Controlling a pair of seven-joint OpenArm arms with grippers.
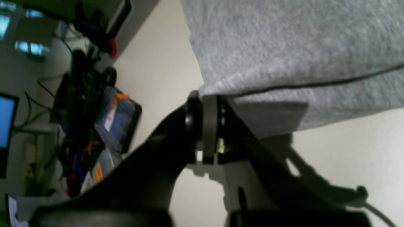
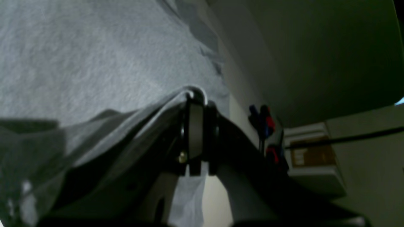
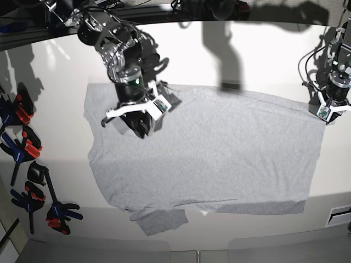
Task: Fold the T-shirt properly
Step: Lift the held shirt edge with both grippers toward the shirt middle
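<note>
The light grey T-shirt (image 3: pixel 219 159) lies spread on the white table (image 3: pixel 247 60), plain side up, with no lettering in sight. One sleeve sticks out at the near edge. My left gripper (image 3: pixel 324 116) is at the shirt's far right corner. In the left wrist view the left gripper (image 1: pixel 206 97) is shut on the hem edge of the shirt (image 1: pixel 284 47). My right gripper (image 3: pixel 141 130) is over the shirt's upper left part. In the right wrist view the right gripper (image 2: pixel 195 96) is shut on a raised fold of the shirt (image 2: pixel 79 56).
Several black clamps with red and blue handles (image 3: pixel 24 148) lie along the table's left edge, with more of them (image 3: pixel 55 211) near the front left corner. Tool boxes and cables (image 1: pixel 116 116) stand beyond the table in the left wrist view.
</note>
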